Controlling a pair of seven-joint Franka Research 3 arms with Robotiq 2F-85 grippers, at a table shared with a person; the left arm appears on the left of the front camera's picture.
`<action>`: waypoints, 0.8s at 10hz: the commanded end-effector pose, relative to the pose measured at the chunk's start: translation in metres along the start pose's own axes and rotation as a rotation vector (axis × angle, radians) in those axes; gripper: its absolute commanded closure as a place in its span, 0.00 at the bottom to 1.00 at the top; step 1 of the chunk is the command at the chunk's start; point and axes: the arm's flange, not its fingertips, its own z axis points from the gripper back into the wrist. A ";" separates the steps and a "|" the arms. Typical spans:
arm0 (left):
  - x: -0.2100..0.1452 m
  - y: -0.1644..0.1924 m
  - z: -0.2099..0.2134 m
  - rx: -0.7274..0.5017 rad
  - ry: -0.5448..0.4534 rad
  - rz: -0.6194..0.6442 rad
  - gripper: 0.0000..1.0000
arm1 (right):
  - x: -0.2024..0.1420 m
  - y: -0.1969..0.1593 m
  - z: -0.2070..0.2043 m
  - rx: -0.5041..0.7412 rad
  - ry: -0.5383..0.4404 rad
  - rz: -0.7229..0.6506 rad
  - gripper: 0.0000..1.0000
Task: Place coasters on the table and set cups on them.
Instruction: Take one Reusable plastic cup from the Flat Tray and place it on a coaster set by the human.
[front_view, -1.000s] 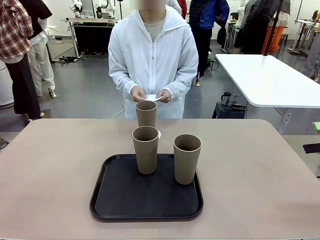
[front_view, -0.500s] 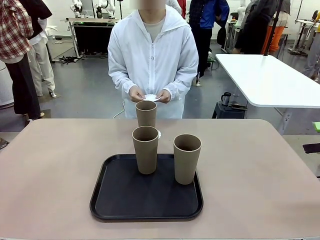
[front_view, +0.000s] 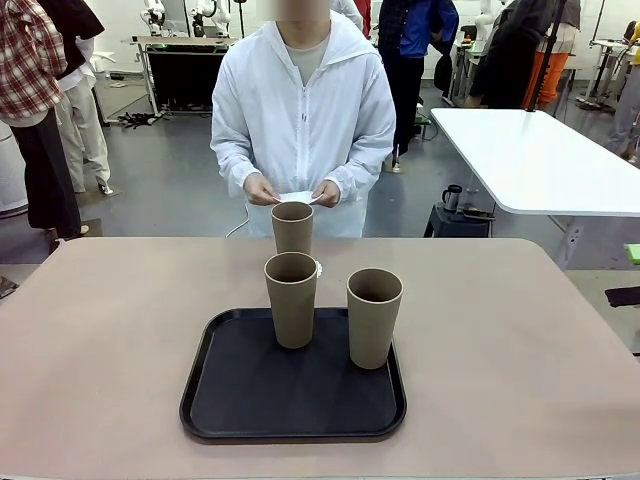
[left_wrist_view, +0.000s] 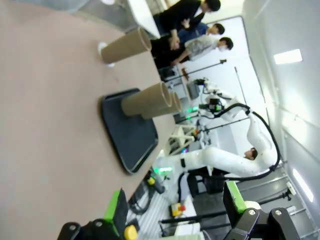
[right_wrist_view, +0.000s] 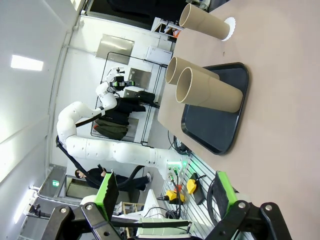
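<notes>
Three cups stand upright. One cup (front_view: 292, 228) sits on a coaster (front_view: 317, 268) on the tabletop (front_view: 100, 330), midway along and toward its far edge, just behind the black tray (front_view: 240, 400). Two more, one left (front_view: 291, 300) and one right (front_view: 374, 318), stand on the tray's far half. Beyond the far edge, a person's hands (front_view: 263, 188) hold white coasters (front_view: 297, 196) between them. The left claw (left_wrist_view: 175, 210) and the right claw (right_wrist_view: 166, 195) are spread wide, gripping nothing.

Robotics lab, white arm (right_wrist_view: 110, 149), bystanders (front_view: 35, 60).
</notes>
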 end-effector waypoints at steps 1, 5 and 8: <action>0.000 -0.001 0.001 -0.006 -0.012 -0.002 0.00 | 0.001 0.000 0.000 0.013 -0.001 0.016 0.00; 0.000 -0.001 0.001 -0.006 -0.012 -0.002 0.00 | 0.001 0.000 0.000 0.013 -0.001 0.016 0.00; 0.000 -0.001 0.001 -0.006 -0.012 -0.002 0.00 | 0.001 0.000 0.000 0.013 -0.001 0.016 0.00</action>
